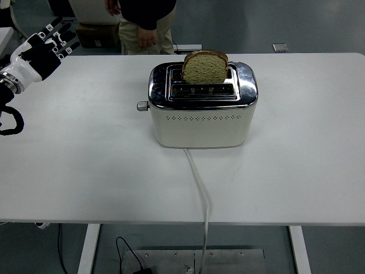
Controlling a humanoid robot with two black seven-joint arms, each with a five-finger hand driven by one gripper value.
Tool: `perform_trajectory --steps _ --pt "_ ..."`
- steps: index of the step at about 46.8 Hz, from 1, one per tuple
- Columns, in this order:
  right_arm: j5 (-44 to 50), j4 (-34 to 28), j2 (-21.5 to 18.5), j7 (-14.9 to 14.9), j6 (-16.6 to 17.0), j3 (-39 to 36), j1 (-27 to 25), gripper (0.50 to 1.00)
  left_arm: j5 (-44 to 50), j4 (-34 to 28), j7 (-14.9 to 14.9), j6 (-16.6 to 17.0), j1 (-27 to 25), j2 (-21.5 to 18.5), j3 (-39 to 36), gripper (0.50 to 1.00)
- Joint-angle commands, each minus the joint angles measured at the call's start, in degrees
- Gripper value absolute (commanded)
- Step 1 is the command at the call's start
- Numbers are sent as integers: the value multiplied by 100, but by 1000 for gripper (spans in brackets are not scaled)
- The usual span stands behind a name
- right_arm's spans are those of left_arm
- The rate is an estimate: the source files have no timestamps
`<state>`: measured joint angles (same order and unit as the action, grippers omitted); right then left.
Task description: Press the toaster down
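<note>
Barely started: left hand (45, 47) hovered at ten o'clock, fingers spread, empty, well apart from toaster (202, 108). Probably needed reaching lever (142, 106), bread (205, 67) up.

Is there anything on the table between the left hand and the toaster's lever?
Nothing visible does. The left hand hovers open at the table's far left, and only bare white table lies between it and the lever on the toaster.

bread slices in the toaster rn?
1. The bread slice stands upright in the far slot of the toaster, sticking well above the top. The near slot looks empty, though a slice sunk deep inside could be hidden.
</note>
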<state>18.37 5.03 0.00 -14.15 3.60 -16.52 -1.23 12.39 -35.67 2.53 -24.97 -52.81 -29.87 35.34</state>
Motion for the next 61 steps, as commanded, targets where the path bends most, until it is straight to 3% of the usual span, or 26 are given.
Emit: perform_trajectory --steps 1,61 --pt "9 -2 0 0 0 0 0 998 0 -1 2 1 8 16 0 1000" --pt "9 15 0 0 9 0 -9 998 -8 -27 -7 19 -124 43 8 1000"
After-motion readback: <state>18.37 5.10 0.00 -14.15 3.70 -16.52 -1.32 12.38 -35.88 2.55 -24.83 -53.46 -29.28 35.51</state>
